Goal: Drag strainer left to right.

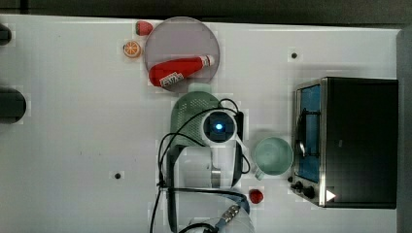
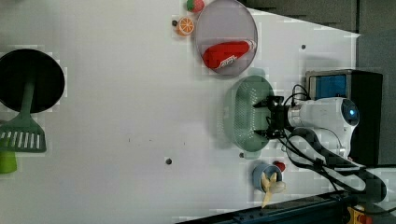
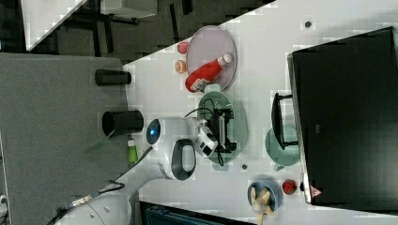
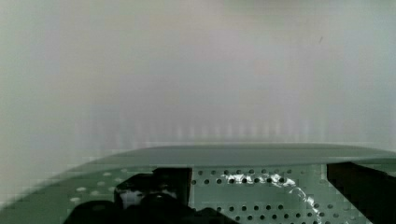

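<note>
Mint-green, hole-dotted strainer [image 2: 243,114]

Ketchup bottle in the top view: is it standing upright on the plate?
No, the ketchup bottle lies on its side across the round plate.

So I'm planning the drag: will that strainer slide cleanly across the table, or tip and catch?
The strainer looks like thin moulded plastic, so probably light and fairly stiff. It sits low and oblong on the smooth white table, so it should slide rather than tip or roll. The open hand sits inside the basin near one wall; pulling there may swing it round.
</note>
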